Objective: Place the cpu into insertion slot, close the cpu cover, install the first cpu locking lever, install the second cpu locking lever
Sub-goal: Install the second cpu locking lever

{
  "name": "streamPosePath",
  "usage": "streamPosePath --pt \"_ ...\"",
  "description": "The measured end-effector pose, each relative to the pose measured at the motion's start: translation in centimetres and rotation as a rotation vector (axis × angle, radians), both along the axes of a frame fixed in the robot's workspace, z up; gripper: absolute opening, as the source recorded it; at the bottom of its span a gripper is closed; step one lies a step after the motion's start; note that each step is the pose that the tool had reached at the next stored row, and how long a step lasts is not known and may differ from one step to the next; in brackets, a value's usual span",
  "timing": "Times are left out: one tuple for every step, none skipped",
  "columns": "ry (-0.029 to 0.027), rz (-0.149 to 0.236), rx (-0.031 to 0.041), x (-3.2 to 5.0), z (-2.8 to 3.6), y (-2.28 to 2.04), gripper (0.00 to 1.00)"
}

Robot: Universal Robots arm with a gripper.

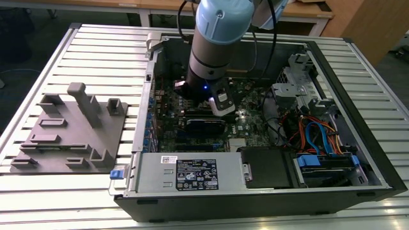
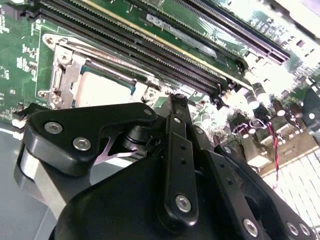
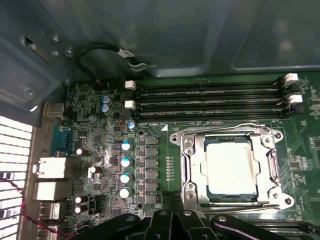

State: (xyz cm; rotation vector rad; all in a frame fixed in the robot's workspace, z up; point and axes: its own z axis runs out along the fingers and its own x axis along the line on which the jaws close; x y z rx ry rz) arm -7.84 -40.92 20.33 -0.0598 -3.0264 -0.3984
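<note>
The jaws (image 2: 175,100) stand shut; black links and bolts in the second wrist view, tips hard to make out. Nothing seen held. Low over the green board (image 3: 100,150), just beside the socket.

In the first wrist view, the cpu (image 3: 231,171) lying flat inside the insertion slot (image 3: 192,200), silver top up. The cpu cover (image 3: 196,165) down around it, a shiny frame with a square hole, chip showing through. A thin wire lever (image 3: 250,125) along the edge next to the memory slots, another thin wire (image 3: 250,209) along the opposite edge. Cannot tell if hooked in.

Long black memory slots (image 3: 210,100) just beside the socket, white clips at the ends. Small round blue-topped cans (image 3: 126,162) in a row on the other side. A black cable loop (image 3: 100,50) near the grey case wall.

In the exterior view, the arm (image 1: 214,48) reaching down into the open computer case (image 1: 377,158) on the slatted counter (image 1: 64,201). Orange and blue cables (image 1: 313,134) on the exterior view's right inside the case. A grey block with posts (image 1: 70,129) on the counter, on the exterior view's left, close beside the case.
</note>
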Motion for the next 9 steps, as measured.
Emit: streamPosePath --pt "0.0 0.0 0.0 0.0 0.2 0.01 0.1" --pt "0.0001 0.0 -0.0001 0.0 0.38 0.01 0.1" --pt "0.0 0.0 0.0 0.0 0.47 0.01 0.1" --pt "0.0 0.0 0.0001 0.0 0.47 0.01 0.1" --pt "-0.0001 0.0 0.0002 0.0 0.47 0.01 0.1" --pt "0.0 0.0 0.0 -0.01 0.48 0.01 0.1" --pt "0.0 0.0 0.0 -0.01 0.49 0.01 0.1" --pt "0.0 0.0 0.0 0.0 0.5 0.01 0.1" --pt "0.0 0.0 0.0 0.0 0.5 0.01 0.1"
